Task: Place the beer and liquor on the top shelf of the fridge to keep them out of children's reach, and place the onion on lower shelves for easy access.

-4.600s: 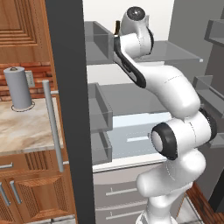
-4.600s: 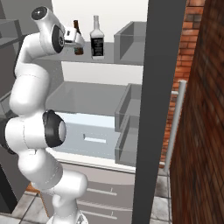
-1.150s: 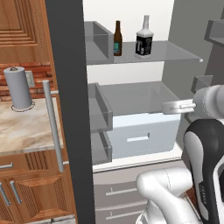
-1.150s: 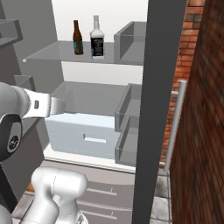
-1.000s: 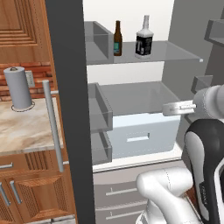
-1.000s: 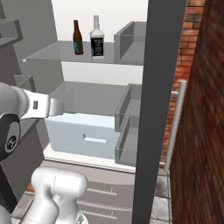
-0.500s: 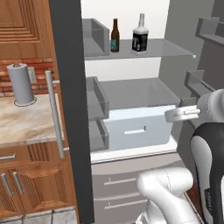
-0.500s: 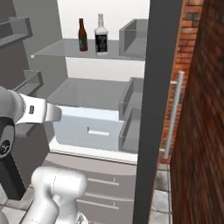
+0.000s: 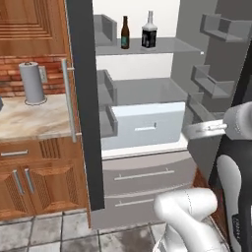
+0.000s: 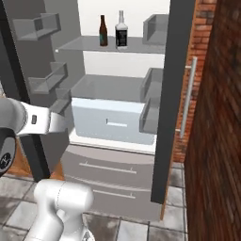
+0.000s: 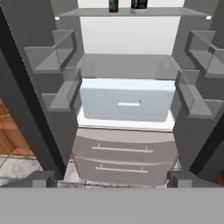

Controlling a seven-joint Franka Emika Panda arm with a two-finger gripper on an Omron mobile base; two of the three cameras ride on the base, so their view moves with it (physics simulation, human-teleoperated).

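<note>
On the top shelf (image 9: 162, 47) beer (image 9: 125, 32) and liquor (image 9: 149, 31) were left standing; gripper (image 11: 112, 177), withdrawn, was noted spread and empty, onion pending.

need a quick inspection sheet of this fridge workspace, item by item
surface: top shelf holds two bottles; lower shelf bare
job's things: beer and liquor upright side by side, apart, on the top shelf of the open fridge; onion nothing seen
clutter: paper towel roll upright on the counter
grippers: gripper open, empty, facing the fridge interior
cables: nothing seen
surroundings: wooden cabinets, brick wall, tiled floor
</note>
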